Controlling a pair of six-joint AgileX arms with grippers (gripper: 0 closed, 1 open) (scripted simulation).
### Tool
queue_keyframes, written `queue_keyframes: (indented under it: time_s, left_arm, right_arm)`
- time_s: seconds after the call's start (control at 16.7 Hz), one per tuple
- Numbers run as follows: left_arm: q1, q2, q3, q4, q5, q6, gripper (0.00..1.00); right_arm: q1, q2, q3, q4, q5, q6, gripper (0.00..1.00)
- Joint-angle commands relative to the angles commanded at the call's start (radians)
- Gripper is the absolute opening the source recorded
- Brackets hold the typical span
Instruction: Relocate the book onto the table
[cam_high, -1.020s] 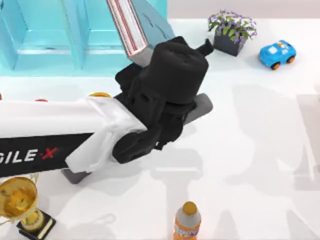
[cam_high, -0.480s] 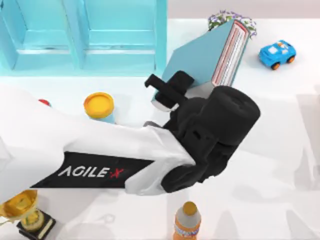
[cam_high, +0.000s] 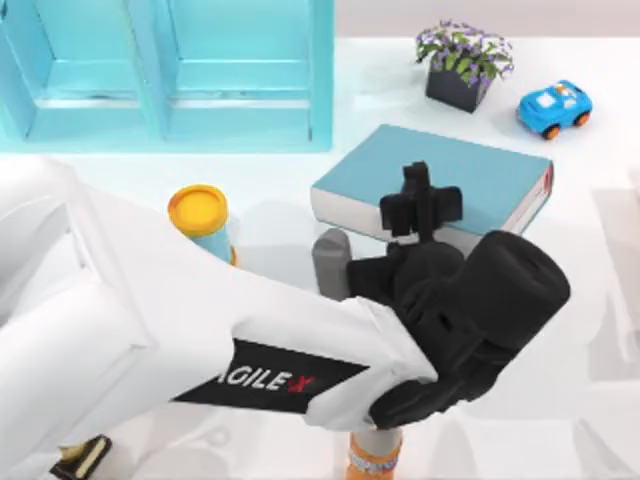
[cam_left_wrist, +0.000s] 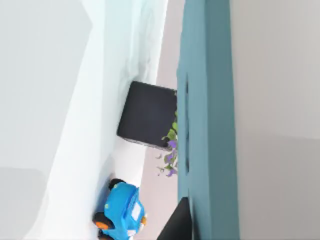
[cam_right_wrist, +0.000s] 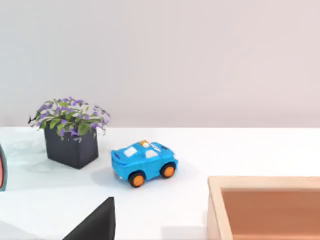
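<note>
— While our left pincer (cam_high: 420, 200) stands over the book (cam_high: 450, 175), where is it?
— Held flat above the counter (cam_high: 560, 300), right of the light-blue shelf unit (cam_high: 170, 70), near the plant pot (cam_high: 458, 88). Our fingers close on its near edge.

The top view looks straight down on the desk (cam_high: 600, 330) from above. The left wrist view sits tight against the book (cam_left_wrist: 207, 120), rolled sideways. The right wrist view looks level across the desk's far right corner. All three share the potted plant (cam_high: 463, 63) and blue toy car (cam_high: 553, 107).
</note>
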Motion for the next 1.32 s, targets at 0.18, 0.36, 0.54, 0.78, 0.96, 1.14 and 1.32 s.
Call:
queue_keyframes:
  time_s: [0.18, 0.36, 0.54, 0.78, 0.96, 1.14, 1.32]
  left_arm:
    - [-0.014, 0.021, 0.007, 0.006, -0.014, 0.115, 0.00]
    - [-0.016, 0.025, 0.008, 0.007, -0.016, 0.138, 0.00]
    - [-0.016, 0.025, 0.008, 0.007, -0.016, 0.138, 0.00]
    - [-0.024, 0.017, -0.001, -0.001, -0.023, 0.129, 0.00]
    - [-0.027, 0.015, -0.001, -0.003, -0.025, 0.127, 0.00]
    - [-0.024, 0.033, 0.001, 0.011, -0.025, 0.133, 0.00]
    - [-0.024, 0.079, -0.009, 0.068, -0.024, 0.139, 0.00]
  right_arm:
    - [0.000, 0.000, 0.000, 0.000, 0.000, 0.000, 1.00]
    - [0.000, 0.000, 0.000, 0.000, 0.000, 0.000, 1.00]
    - [0.000, 0.000, 0.000, 0.000, 0.000, 0.000, 1.00]
    - [0.000, 0.000, 0.000, 0.000, 0.000, 0.000, 1.00]
    - [0.000, 0.000, 0.000, 0.000, 0.000, 0.000, 1.00]
    - [0.000, 0.000, 0.000, 0.000, 0.000, 0.000, 1.00]
    - [0.000, 0.000, 0.000, 0.000, 0.000, 0.000, 1.00]
